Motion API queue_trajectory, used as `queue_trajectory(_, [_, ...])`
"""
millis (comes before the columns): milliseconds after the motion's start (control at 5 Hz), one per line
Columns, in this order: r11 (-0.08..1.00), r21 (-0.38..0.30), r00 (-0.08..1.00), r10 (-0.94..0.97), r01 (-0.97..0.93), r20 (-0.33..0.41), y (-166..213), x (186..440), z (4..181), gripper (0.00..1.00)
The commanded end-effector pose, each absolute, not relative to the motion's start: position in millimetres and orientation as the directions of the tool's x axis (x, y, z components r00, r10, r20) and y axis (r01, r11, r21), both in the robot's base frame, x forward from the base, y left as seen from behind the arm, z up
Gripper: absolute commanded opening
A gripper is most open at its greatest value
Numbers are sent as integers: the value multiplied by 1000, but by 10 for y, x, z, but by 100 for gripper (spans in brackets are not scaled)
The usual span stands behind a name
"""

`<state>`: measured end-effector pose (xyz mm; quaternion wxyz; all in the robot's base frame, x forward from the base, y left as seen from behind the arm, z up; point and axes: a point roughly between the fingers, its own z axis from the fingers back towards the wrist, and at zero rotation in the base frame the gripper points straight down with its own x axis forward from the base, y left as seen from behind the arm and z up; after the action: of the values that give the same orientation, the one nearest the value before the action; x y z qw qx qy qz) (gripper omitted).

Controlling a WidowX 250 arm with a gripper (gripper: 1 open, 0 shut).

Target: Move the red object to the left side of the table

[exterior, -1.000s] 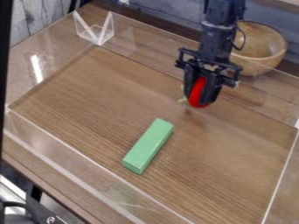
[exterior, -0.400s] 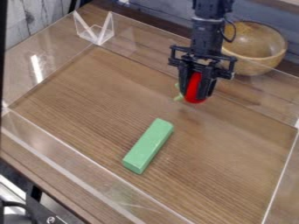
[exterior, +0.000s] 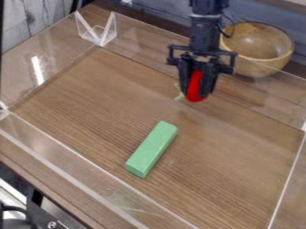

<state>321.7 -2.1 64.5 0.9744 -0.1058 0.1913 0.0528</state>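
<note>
The red object [exterior: 198,86], a small round toy fruit with a bit of green at its lower left, sits between the black fingers of my gripper [exterior: 199,89], which is shut on it. The gripper points steeply down, just above the brown wood-grain table [exterior: 96,98], right of centre and toward the back. The arm rises straight up from it and the fingers hide part of the fruit.
A flat light-green block [exterior: 153,148] lies on the table in front of the gripper. A wooden bowl [exterior: 256,46] stands behind and to the right. Low clear acrylic walls [exterior: 72,170] border the table, with a clear stand [exterior: 96,31] at the back left.
The gripper, holding the red object, has shifted slightly left and toward the back, and its wrist has rolled a little. The green block and bowl have not moved.
</note>
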Motion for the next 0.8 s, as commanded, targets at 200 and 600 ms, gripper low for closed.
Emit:
queue_trajectory(200, [937, -232, 946, 200, -260, -254, 319, 3296, 1301, 0])
queue_trajectory(600, [892, -238, 908, 319, -385, -273, 475, 3226, 1321, 0])
